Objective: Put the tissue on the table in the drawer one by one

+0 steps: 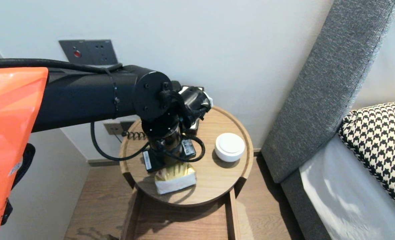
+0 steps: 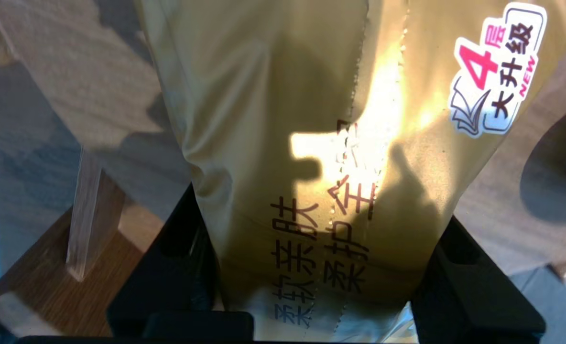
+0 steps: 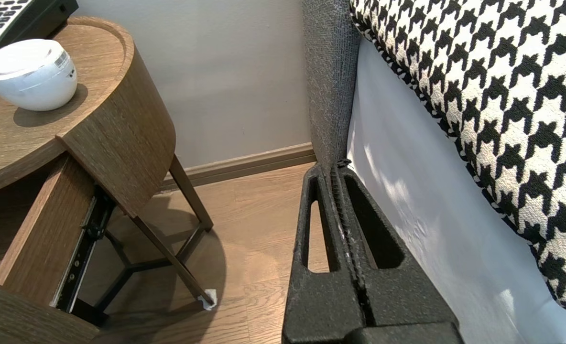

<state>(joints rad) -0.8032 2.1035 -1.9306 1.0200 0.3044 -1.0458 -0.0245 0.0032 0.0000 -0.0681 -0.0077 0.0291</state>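
While the left gripper (image 2: 321, 215) stood over the tissue pack (image 1: 175, 181), its fingers (image 2: 168, 277) bore on the pack's two long sides. The gold film was drawn in between them, so the end effector was closed on the pack. In the head view the pack rested on the round table (image 1: 247, 146), close to the front edge and left of centre, above the open drawer (image 1: 184, 220).

Handling assessment:
- Weight: judged light, being a film-wrapped pack of soft tissue.
- Stiffness: soft and compressible. The sides would yield under the pads, so the grip had to sink in before it held.
- Surface: the film was glossy and probably slippery.
- Fragility: low. The perforated seam along the top face was the weak line and was best left untouched.
- Hold point: across the narrow width, on the side faces near mid-length.

A white lidded container (image 1: 230, 146) stood near the right edge, apart from the pack. The right gripper (image 3: 336, 167) hung parked beside the bed (image 3: 431, 215), fingers pressed together and empty.
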